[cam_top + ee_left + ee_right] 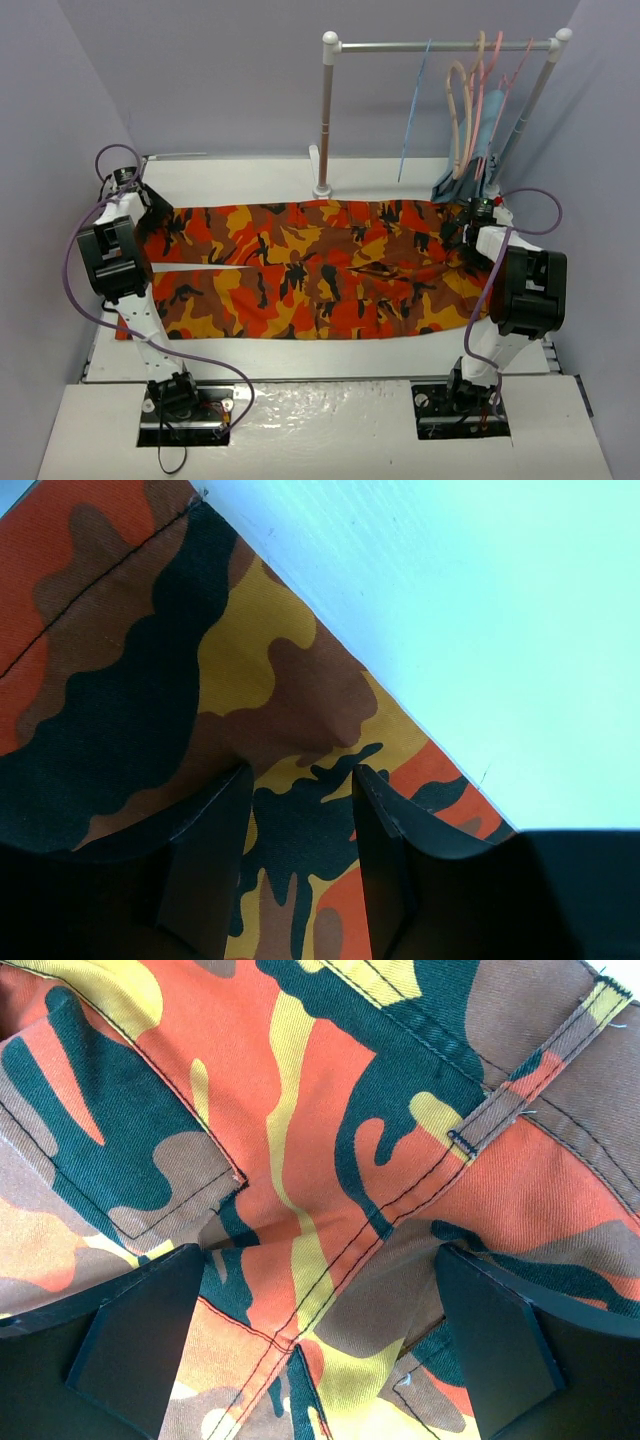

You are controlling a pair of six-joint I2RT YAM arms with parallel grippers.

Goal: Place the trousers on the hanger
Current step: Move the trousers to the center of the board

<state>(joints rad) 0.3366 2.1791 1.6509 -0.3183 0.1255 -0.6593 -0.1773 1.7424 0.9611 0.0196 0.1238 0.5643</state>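
The trousers [310, 270] lie flat across the worktop [250, 170] from 9 to 3 o'clock; the hanger [412, 110] hangs on the rail [440, 46] at 1 o'clock. The left end effector [297, 775] is spread over a leg's edge; the right end effector [320, 1255] is spread wide over the seat seam.

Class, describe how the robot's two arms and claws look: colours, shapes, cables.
Both the left arm and right arm have white links with boxy black motor housings and black bases. A purple cable loops along each. The left claw and right claw each have two flat, matte black fingers.
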